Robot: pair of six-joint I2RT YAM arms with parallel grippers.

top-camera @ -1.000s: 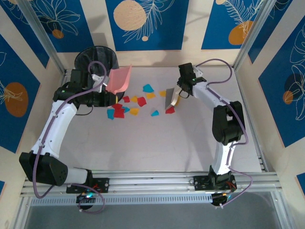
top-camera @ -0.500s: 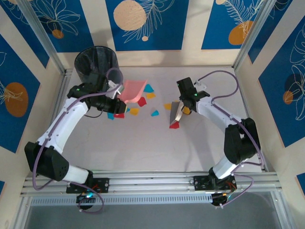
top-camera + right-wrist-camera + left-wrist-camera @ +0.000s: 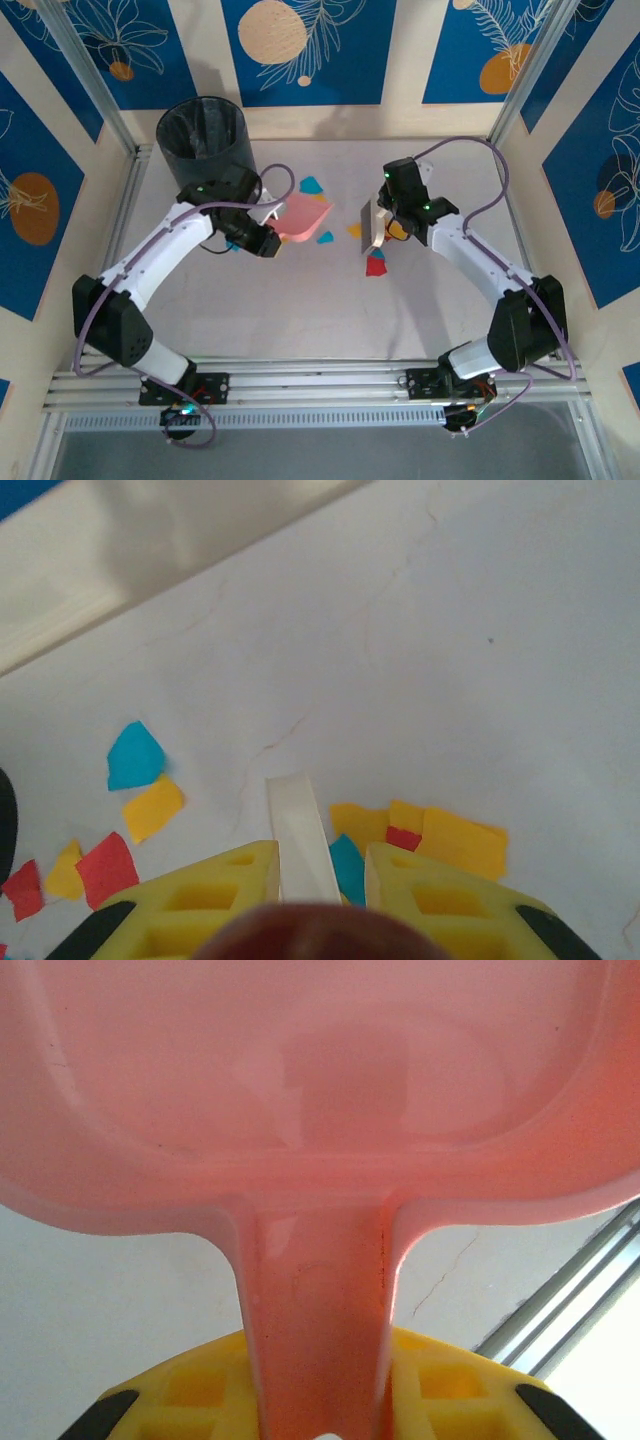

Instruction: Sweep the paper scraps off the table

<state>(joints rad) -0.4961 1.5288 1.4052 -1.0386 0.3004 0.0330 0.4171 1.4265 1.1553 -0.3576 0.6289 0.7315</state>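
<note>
My left gripper [image 3: 262,240] [image 3: 320,1365] is shut on the handle of the pink dustpan [image 3: 302,217] [image 3: 320,1080], which lies low over the table [image 3: 330,310] at centre left. My right gripper [image 3: 387,222] [image 3: 320,865] is shut on a whitish hand brush, just right of the pan. Paper scraps lie between and around them: cyan [image 3: 311,185], cyan [image 3: 325,237], yellow [image 3: 352,230], red [image 3: 376,266]. The right wrist view shows cyan [image 3: 133,755], yellow [image 3: 152,808], red [image 3: 105,868] and a yellow cluster [image 3: 455,838]. The pan hides some scraps.
A black waste bin [image 3: 203,135] stands at the table's back left corner. Aluminium rails [image 3: 320,375] edge the table, and blue floral wall panels [image 3: 310,50] rise behind it. The near half of the table is bare white.
The left arm has carried the dustpan rightward and nearer, down over the left cluster of scraps. The right arm has pulled the brush nearer, dragging a red scrap with it.
</note>
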